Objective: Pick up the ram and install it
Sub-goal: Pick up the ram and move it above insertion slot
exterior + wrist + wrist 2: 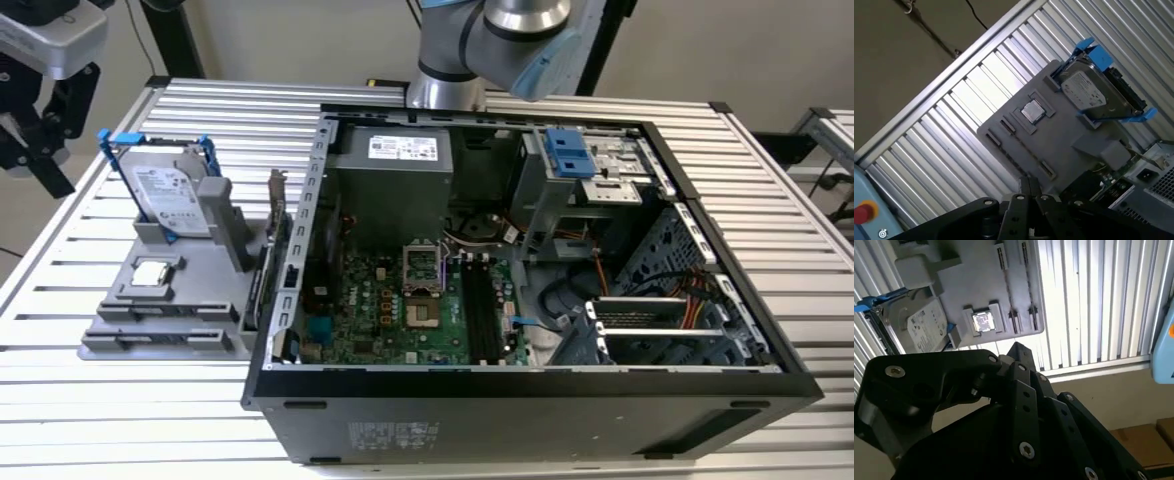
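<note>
Near the grey holder (pixel 1064 145), tool (pixel 1029 186) closed narrow, empty, hard drive (pixel 1086 92), white label unreadable

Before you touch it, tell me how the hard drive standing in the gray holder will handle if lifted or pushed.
The hard drive looks rigid and metal-cased, so it is probably heavy for its size. Standing on edge in the gray holder, it might tip under a sideways push. Its smooth labelled face may be slippery.
</note>
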Action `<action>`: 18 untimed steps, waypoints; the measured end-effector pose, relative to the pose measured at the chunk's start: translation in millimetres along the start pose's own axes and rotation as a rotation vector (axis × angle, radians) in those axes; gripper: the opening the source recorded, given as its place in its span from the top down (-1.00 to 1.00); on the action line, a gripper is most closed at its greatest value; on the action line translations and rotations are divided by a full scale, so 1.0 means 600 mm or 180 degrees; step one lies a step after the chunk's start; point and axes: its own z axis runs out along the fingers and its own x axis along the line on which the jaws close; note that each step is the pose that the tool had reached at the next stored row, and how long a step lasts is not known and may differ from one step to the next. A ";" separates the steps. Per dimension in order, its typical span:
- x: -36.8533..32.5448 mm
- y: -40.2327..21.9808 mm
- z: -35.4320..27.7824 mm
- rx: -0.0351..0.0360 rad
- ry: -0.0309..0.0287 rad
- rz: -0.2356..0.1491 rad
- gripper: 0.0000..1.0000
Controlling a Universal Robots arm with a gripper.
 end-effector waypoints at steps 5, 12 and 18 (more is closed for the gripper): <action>0.000 0.000 0.000 -0.0004 0.0011 -0.0232 1.00; 0.000 0.000 0.000 -0.0009 0.0027 -0.0554 1.00; 0.000 0.000 0.000 -0.0008 0.0036 -0.0783 1.00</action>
